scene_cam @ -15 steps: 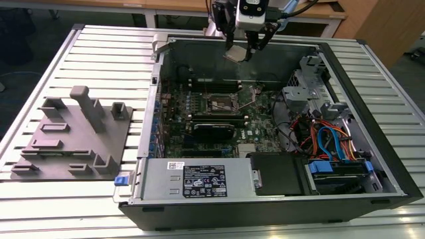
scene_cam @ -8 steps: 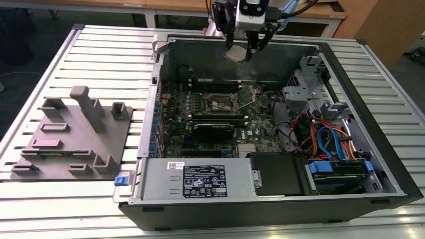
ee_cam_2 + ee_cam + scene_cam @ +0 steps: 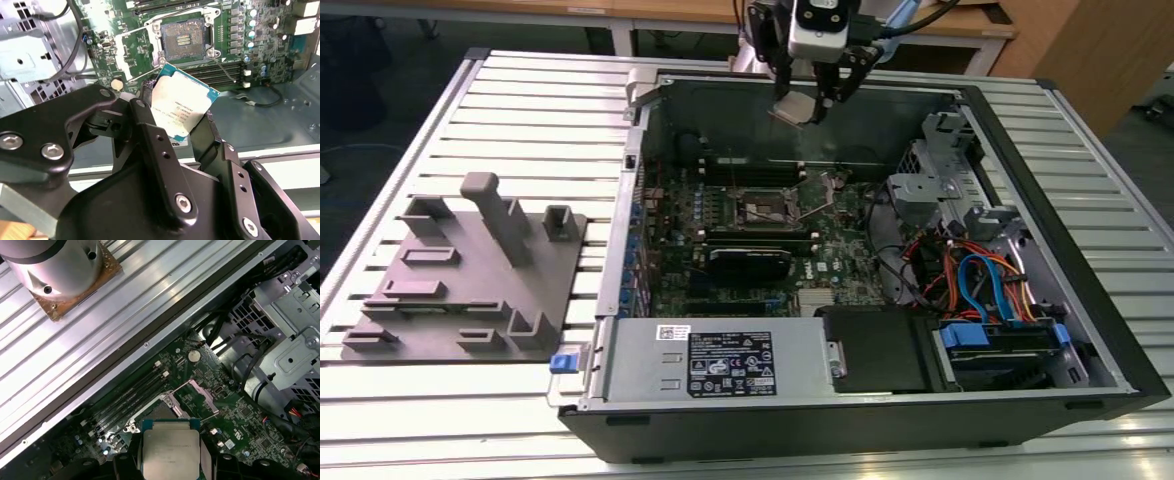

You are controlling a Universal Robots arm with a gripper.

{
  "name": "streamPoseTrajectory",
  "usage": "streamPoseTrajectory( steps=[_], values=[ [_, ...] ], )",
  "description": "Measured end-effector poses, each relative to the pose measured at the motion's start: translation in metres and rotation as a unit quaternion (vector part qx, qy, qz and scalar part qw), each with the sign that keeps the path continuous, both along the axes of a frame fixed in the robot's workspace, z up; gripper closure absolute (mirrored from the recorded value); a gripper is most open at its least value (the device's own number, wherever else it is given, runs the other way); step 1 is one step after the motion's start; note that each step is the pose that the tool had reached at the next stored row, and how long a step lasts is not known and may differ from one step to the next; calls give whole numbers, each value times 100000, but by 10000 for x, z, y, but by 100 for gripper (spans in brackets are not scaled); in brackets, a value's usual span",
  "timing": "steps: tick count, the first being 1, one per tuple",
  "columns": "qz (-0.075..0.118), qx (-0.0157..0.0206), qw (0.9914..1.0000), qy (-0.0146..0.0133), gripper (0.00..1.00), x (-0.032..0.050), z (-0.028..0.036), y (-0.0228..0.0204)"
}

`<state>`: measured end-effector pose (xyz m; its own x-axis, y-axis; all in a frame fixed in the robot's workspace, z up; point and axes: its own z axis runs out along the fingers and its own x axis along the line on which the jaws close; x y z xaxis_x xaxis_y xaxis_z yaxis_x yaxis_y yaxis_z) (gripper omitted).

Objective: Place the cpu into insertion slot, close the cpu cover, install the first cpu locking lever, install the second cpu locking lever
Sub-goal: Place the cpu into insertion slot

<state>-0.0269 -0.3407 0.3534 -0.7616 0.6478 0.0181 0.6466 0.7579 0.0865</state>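
My gripper (image 3: 803, 108) hangs above the back of the open computer case, shut on the cpu (image 3: 793, 110). In both wrist views the black fingers (image 3: 150, 130) clamp the cpu (image 3: 181, 107) by two opposite edges, its silver-grey top with a green rim tilted. The cpu (image 3: 170, 452) sits between the finger pads (image 3: 206, 460). Well below it on the green board lies the insertion slot (image 3: 761, 208), a dark square socket (image 3: 182, 37) with a silver rim, uncovered. The cpu cover (image 3: 199, 392) stands swung open beside the slot. A thin wire lever (image 3: 224, 67) sticks out from the socket's corner.
The case (image 3: 1067, 330) stands on a slatted metal table (image 3: 520, 110). Memory slots (image 3: 747, 170) lie behind the socket, a long black card (image 3: 750, 262) in front. A grey power supply (image 3: 720, 365) lies along the near side; coloured cables (image 3: 981, 280) and a metal drive cage (image 3: 947, 150) crowd the exterior view's right. A grey fixture (image 3: 467, 270) sits on the left.
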Motion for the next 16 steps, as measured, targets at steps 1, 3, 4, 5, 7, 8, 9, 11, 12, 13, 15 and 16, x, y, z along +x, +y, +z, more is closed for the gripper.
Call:
streamPoseTrajectory(
  steps=[1,3,4,5,7,8,9,11,12,13,15,16],
  values=[
    [-713,-5,99997,1,46,0,0,0],
    [-3182,-2,99949,2,46,0,-3,0],
    [-4025,-4,99919,0,46,0,-5,0],
    [-4901,-10,99880,1,46,0,-6,0],
    [-6693,-19,99776,2,46,0,-9,0],
    [-7642,-21,99708,0,46,0,-11,0],
    [-8541,-30,99635,0,46,0,-12,0],
    [-10250,-44,99473,2,46,0,-13,0],
    [-10598,-41,99437,6,46,0,-14,0],
    [-10672,-45,99429,7,46,0,-14,0],
    [-10691,-40,99427,3,46,0,-14,0],
    [-10697,-41,99426,3,46,0,-14,0]
  ],
)
